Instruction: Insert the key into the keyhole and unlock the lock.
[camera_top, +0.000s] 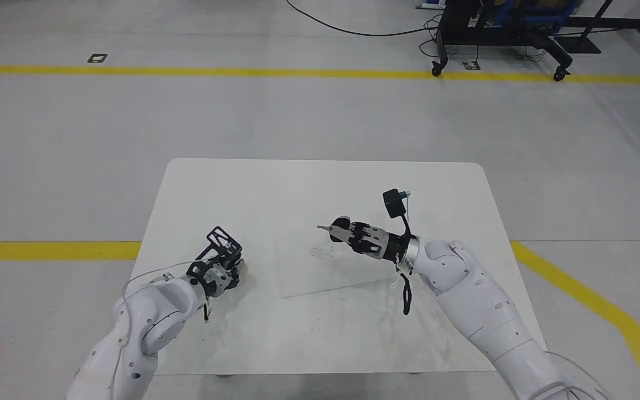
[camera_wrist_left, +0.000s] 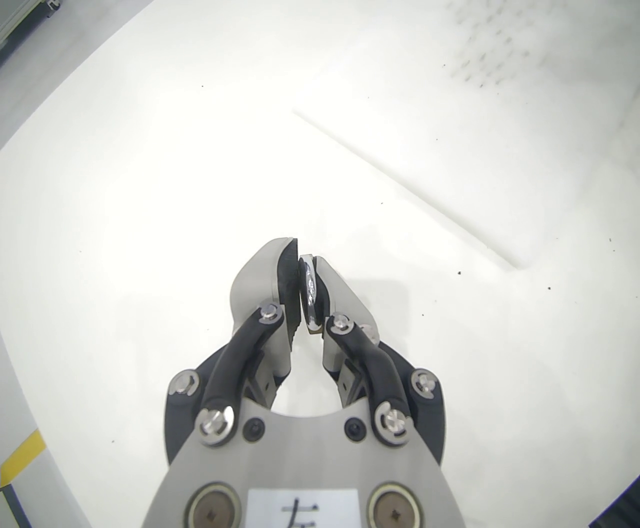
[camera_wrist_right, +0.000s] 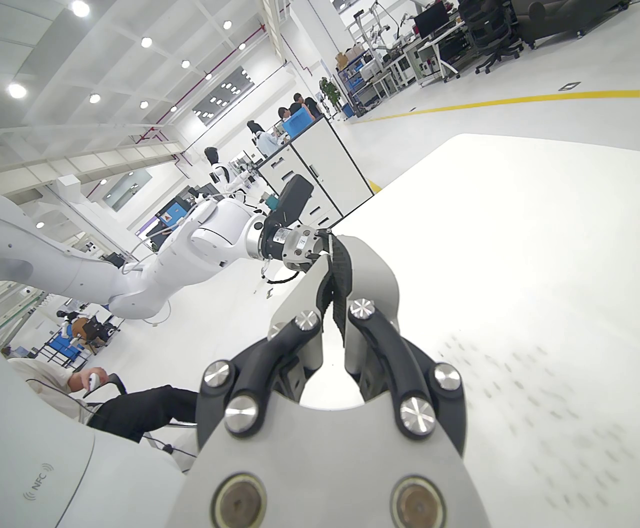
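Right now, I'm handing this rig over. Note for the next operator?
Left gripper: shut on a thin shiny metal piece, key or lock I cannot tell, over the table near the robot.
Right gripper: shut, a thin silver tip poking out, over mid-table.
Done: both parts seem held, well apart.
Left: bring them together, insert, turn.

Clamped piece (camera_wrist_left: 310, 295) glossy polished metal; pads (camera_wrist_left: 288, 280) black, ribbed, matt; table (camera_wrist_left: 150, 175) smooth matt white.
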